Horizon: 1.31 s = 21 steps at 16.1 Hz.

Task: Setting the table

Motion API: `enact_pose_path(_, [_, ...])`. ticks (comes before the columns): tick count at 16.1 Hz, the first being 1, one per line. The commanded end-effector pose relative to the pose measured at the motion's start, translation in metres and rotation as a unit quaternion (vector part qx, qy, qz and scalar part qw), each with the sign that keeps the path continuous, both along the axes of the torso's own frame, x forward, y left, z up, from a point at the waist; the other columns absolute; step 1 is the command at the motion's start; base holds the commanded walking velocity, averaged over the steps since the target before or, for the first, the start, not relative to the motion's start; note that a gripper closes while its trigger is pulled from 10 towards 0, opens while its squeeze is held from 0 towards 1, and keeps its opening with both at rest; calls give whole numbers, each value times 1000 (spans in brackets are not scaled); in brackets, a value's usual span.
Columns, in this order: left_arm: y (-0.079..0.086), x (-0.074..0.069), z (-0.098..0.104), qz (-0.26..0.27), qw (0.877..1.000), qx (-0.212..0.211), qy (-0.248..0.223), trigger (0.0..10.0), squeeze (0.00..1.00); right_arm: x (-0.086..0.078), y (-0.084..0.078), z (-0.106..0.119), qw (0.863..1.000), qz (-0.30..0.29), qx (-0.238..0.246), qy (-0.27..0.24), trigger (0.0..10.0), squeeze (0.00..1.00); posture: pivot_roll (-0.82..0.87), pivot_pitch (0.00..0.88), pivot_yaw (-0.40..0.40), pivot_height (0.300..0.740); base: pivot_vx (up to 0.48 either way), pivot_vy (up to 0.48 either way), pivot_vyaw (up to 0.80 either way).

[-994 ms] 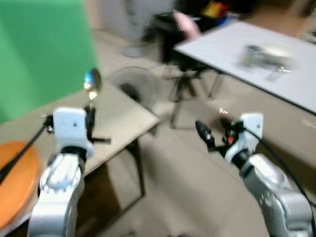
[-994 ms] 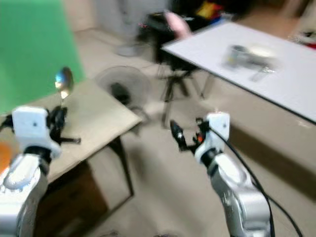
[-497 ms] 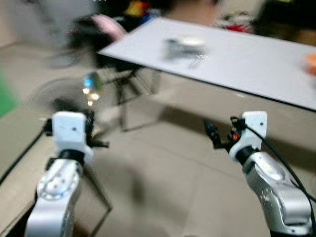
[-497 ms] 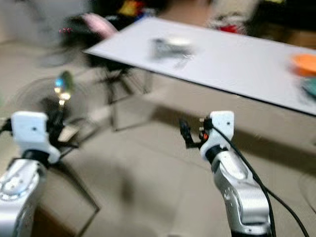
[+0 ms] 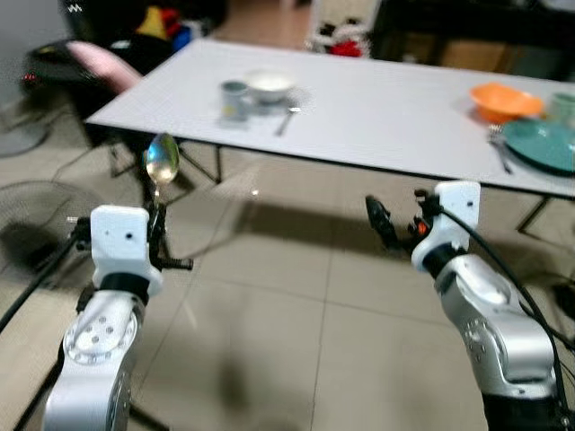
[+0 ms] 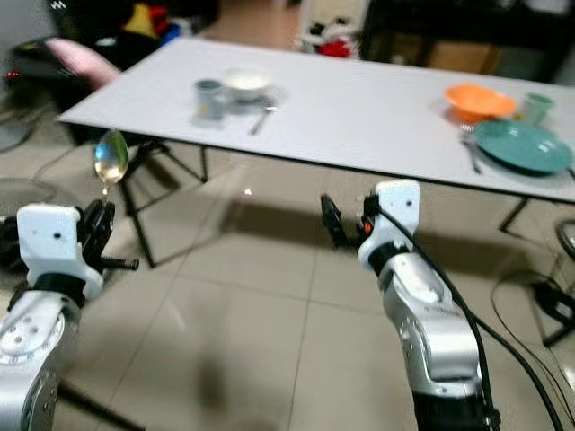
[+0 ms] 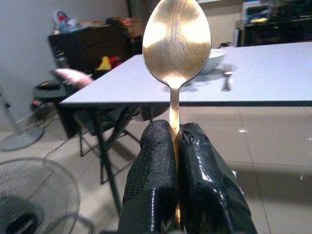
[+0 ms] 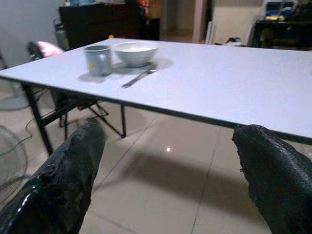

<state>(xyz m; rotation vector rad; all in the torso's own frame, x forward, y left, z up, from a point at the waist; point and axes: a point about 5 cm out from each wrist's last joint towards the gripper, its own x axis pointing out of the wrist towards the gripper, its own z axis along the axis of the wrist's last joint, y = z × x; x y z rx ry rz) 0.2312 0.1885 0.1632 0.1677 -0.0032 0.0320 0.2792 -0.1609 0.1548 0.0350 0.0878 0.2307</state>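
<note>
My left gripper [image 5: 157, 235] is shut on the handle of a gold spoon [image 5: 162, 160], which stands upright with its bowl on top. In the left wrist view the spoon [image 7: 176, 41] rises from between the closed black fingers [image 7: 153, 161]. My right gripper [image 5: 382, 224] is held out at chest height, open and with nothing in it; its fingers [image 8: 73, 170] stand wide apart. Ahead is a long white table [image 5: 377, 108]. On its left end are a grey cup [image 5: 234, 92], a white bowl [image 5: 269, 83] and a piece of cutlery [image 5: 287, 115]. Its right end carries an orange bowl [image 5: 505, 99], a teal plate [image 5: 539, 144] and a fork [image 5: 499, 148].
Tiled floor [image 5: 296, 305] lies between me and the table. A floor fan [image 5: 36, 224] stands low on the left. A folding chair [image 5: 90, 58] with a pink cushion is by the table's left end. Dark cabinets [image 8: 102, 22] line the back wall.
The whole view has swung to the right: the green panel and the wooden table have gone and the white table is now ahead. Both grippers are as before.
</note>
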Motion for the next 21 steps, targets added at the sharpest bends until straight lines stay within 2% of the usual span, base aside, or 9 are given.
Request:
enact_pose_path(1, [-4, 1, 2, -10, 1000, -2, -5, 10000, 0, 2, -7, 0, 1000, -10, -9, 0, 10000, 0, -101, 0, 9, 740, 428, 0, 0])
enact_pose_path(3, [-3, 2, 2, -9, 1000, -1, -4, 10000, 0, 3, -6, 0, 1000, -10, 2, 6, 10000, 0, -102, 0, 10, 740, 429, 0, 0])
enact_pose_path(7, [-3, 5, 2, -17, 1000, 5, -3, 10000, 0, 4, -5, -1, 1000, -4, 4, 1, 10000, 0, -102, 0, 18, 740, 429, 0, -731])
enact_pose_path(10, [-3, 7, 1, -18, 1000, 7, -2, 10000, 0, 5, 1, -3, 1000, 12, -15, 0, 10000, 0, -96, 0, 18, 740, 430, 0, 0])
enact_pose_path(19, [-5, 11, 1, -34, 999, 13, 2, 10000, 0, 3, 7, -6, 1000, 29, 11, 5, 10000, 0, -86, 0, 27, 740, 431, 0, 0])
enact_pose_path(21, [-7, 11, 0, -46, 999, 14, 6, 10000, 0, 1, 7, -9, 999, 27, 17, 16, 10000, 0, -87, 0, 34, 740, 426, 0, -788])
